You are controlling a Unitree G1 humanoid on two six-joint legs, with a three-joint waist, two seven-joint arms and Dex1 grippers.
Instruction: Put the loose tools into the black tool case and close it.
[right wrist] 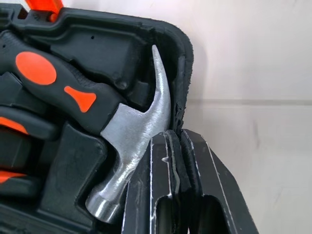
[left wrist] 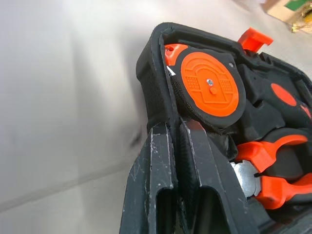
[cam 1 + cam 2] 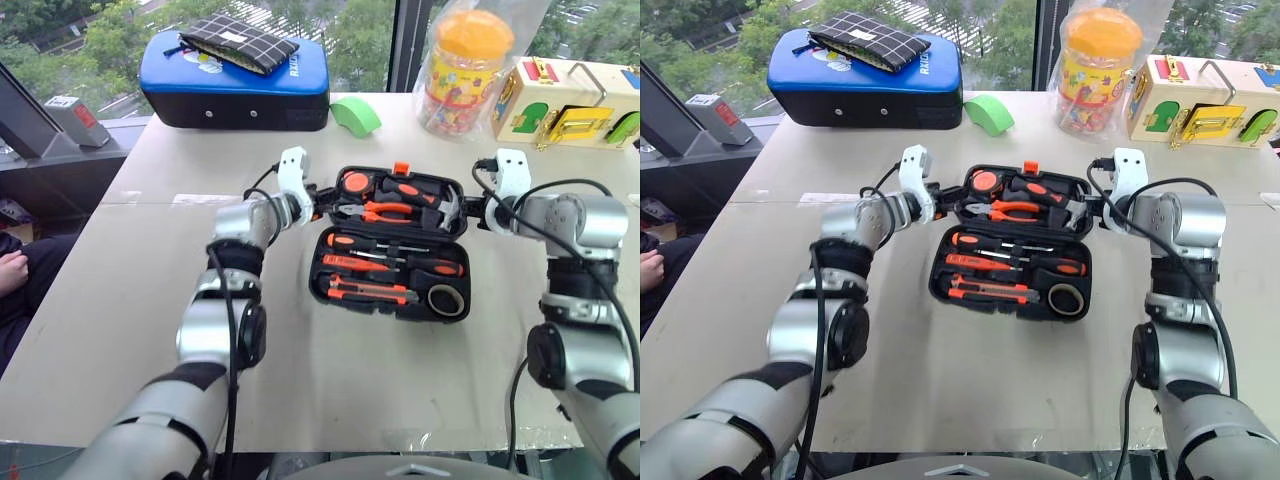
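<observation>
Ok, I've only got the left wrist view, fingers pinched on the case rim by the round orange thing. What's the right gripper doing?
Observer: The right gripper is shut on the opposite rim of the black tool case, right beside the hammer head.
Operator: And the near half of the case, anything in it?
Observer: Yes. Two screwdrivers, a utility knife and a tape roll sit in its slots, and that half lies open flat on the table.
</observation>
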